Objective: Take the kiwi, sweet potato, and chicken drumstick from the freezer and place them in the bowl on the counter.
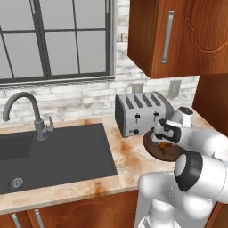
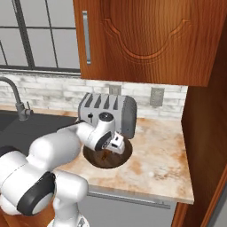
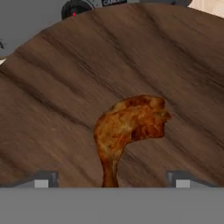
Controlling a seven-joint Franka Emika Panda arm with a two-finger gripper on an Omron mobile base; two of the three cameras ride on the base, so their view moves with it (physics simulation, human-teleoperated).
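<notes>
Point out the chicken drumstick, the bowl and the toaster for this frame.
chicken drumstick (image 3: pixel 131 124): hand view, on the meaty upper part.
bowl (image 2: pixel 94 160): right base view, on its near left rim.
toaster (image 1: pixel 133 119): left base view, on the front face beside the levers.

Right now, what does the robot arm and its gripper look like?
The arm is glossy white, built of thick rounded segments with dark grey to black rings at the joints. Its hand is a white block with a dark face. The gripper ends in two small fingertips, dark with pale patches. No cables or markings are legible.
</notes>
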